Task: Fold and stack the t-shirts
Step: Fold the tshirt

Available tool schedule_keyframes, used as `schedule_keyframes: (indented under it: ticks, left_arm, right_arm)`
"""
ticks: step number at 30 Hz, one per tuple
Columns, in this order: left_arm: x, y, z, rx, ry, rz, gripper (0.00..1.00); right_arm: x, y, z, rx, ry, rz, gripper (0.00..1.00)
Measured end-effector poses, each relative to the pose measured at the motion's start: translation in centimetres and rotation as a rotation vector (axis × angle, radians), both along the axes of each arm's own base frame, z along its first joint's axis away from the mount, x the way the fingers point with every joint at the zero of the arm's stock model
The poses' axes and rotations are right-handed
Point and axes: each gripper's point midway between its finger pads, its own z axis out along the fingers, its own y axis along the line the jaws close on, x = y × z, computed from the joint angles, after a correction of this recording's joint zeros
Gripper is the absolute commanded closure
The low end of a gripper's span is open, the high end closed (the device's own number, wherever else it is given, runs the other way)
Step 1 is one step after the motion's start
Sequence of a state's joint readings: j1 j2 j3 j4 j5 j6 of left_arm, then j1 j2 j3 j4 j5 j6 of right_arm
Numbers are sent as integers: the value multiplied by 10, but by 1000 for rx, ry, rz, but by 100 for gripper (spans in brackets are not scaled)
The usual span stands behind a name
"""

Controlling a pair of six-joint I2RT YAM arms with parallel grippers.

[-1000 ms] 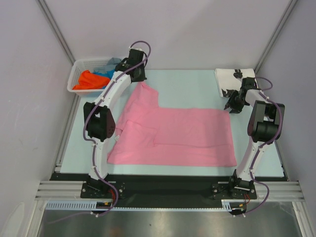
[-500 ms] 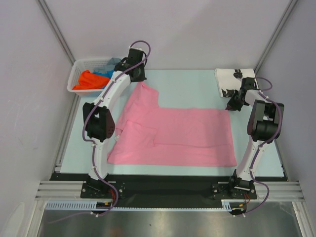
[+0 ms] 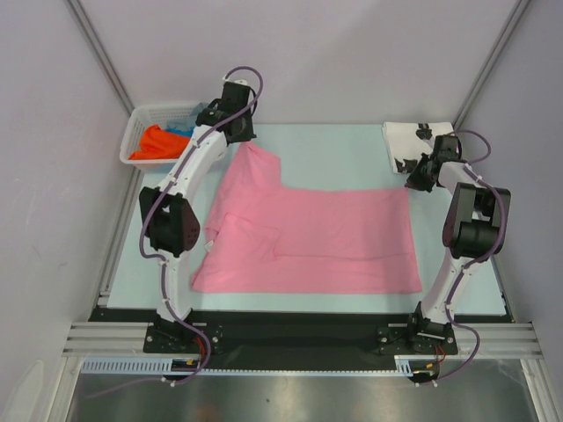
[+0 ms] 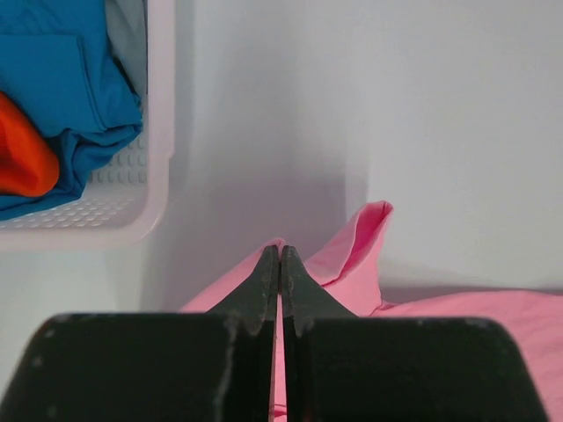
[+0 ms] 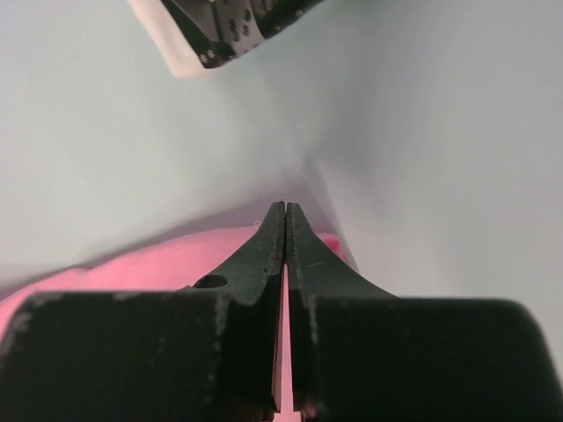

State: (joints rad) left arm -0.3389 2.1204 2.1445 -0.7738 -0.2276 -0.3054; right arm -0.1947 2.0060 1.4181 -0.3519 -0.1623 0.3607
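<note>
Pink t-shirt [image 3: 308, 237] spread flat; orange shirt [image 3: 157, 143], blue shirt [image 4: 53, 88] bunched left; white printed shirt [image 3: 409, 141] folded right.

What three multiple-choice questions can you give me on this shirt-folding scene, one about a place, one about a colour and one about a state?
1. Where is the white basket?
A. far left of the table
B. far right
C. between the arm bases

2. What colour is the t-shirt spread flat?
A. orange
B. grey
C. pink

3. How does the right gripper stand?
A. wide open
B. shut on the spread shirt's corner
C. shut on the basket rim

Answers:
1 A, the top view shows it at the far left corner.
2 C, pink cloth covers the middle of the table.
3 B, the right wrist view shows the jaws pressed together with pink cloth between them.
</note>
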Motion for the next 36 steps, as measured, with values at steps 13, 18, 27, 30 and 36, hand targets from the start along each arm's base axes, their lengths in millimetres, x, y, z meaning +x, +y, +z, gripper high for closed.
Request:
schedule_keyframes:
  ticks: [13, 18, 27, 30, 36]
  left_arm:
    - [-34, 11, -18, 15, 74, 3, 100]
    - [-41, 11, -17, 5, 83, -6, 100]
    - [-43, 5, -9, -31, 67, -28, 100]
    - [-44, 2, -10, -43, 71, -38, 100]
    - [-43, -1, -9, -54, 67, -47, 100]
  right_arm:
    - [-6, 0, 6, -3, -5, -5, 94]
    - [-14, -6, -1, -17, 79, -37, 73]
    - [-18, -29, 21, -159, 225, -255, 58]
    - [-10, -16, 39, -143, 208, -314, 59]
    - [1, 33, 47, -38, 226, -440, 63]
